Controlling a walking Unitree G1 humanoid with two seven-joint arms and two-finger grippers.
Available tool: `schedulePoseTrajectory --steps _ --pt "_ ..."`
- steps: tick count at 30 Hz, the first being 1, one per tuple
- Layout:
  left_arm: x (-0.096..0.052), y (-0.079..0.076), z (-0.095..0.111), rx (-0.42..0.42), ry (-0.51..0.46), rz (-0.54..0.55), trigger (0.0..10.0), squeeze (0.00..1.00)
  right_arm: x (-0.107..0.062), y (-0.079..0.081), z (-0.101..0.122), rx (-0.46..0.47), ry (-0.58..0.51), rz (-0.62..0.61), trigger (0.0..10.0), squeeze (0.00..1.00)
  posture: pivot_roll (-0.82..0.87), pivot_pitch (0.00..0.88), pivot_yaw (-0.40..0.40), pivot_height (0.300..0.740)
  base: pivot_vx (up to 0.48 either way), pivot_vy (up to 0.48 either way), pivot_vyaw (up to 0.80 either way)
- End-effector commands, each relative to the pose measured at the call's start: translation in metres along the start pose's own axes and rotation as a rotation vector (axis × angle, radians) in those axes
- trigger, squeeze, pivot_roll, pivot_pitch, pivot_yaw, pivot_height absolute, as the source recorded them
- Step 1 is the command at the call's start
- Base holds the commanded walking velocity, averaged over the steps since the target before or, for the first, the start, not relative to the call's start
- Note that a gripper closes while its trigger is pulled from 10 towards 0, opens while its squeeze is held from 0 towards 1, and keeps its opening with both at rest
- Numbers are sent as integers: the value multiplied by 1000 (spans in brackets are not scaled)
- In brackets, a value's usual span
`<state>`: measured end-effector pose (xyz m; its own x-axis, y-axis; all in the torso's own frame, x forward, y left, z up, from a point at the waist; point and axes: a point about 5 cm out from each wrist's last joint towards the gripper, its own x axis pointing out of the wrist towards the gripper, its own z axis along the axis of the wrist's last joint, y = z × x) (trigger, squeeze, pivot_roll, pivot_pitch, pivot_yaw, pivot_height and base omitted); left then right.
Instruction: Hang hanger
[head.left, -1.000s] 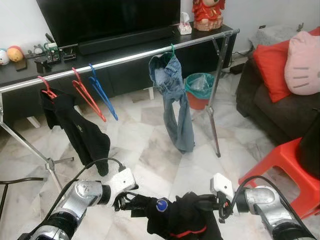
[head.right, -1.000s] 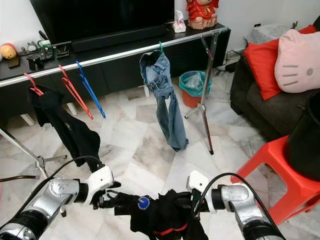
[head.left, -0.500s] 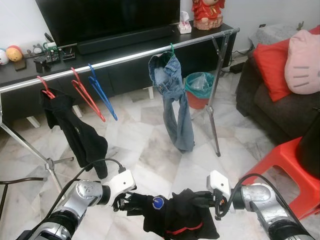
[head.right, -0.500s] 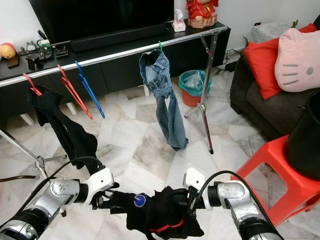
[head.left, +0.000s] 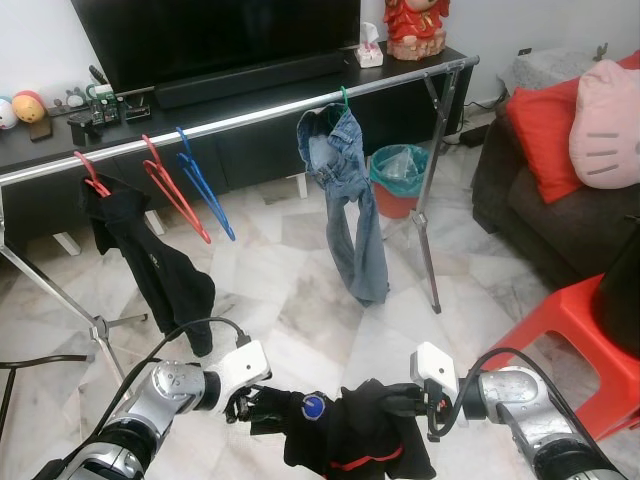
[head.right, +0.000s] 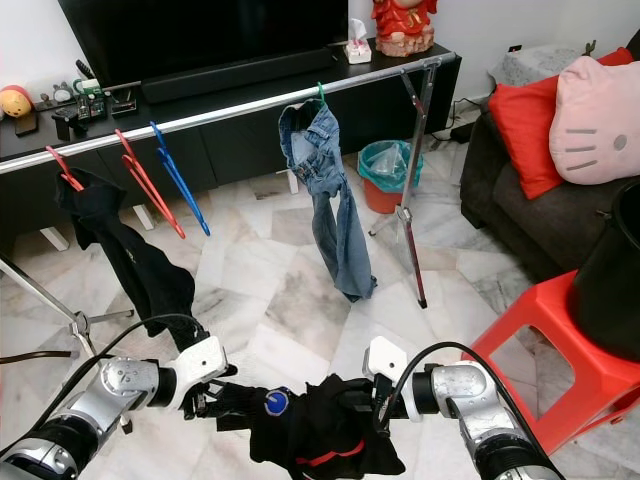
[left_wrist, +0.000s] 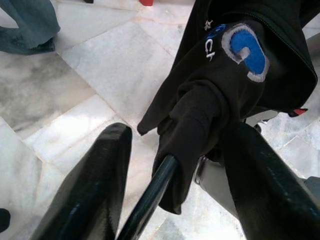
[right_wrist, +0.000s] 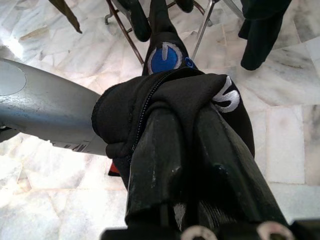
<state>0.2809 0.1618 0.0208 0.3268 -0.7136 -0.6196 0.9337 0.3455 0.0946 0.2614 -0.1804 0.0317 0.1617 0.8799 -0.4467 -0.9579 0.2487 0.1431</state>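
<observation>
A black jacket (head.left: 352, 440) with a round blue logo (head.left: 314, 405) hangs low in front of me between my two grippers, draped over a dark hanger (left_wrist: 146, 204). My left gripper (head.left: 246, 404) is at the jacket's left end, open, with the hanger arm and a sleeve between its fingers (left_wrist: 87, 192). My right gripper (head.left: 402, 402) is shut on the jacket's right side, its fingers (right_wrist: 172, 165) buried in the cloth. Beyond stands the silver clothes rail (head.left: 250, 118), carrying a black garment (head.left: 150, 260), red hangers (head.left: 175, 198), a blue hanger (head.left: 207, 192) and jeans (head.left: 352, 200).
A red plastic stool (head.left: 565, 335) stands close on my right, with a dark sofa (head.left: 545, 225) and red cushion behind it. A teal bin (head.left: 400, 178) sits by the rail's right leg (head.left: 428, 230). A black TV console (head.left: 240, 150) runs behind the rail. Marble floor lies between.
My right gripper has drawn slightly left toward the left one, and the jacket bunches a little more between them. The left gripper has barely moved.
</observation>
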Motion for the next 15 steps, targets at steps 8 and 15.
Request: schedulePoseTrajectory --steps 8,15 --pt "-3 5 -1 18 20 13 0 0 3 -2 7 -25 -25 9 0 71 106 10 91 740 0 0 0" --pt "-5 5 -3 11 22 17 0 0 3 -2 7 -24 -28 7 0 67 110 17 94 740 0 0 0"
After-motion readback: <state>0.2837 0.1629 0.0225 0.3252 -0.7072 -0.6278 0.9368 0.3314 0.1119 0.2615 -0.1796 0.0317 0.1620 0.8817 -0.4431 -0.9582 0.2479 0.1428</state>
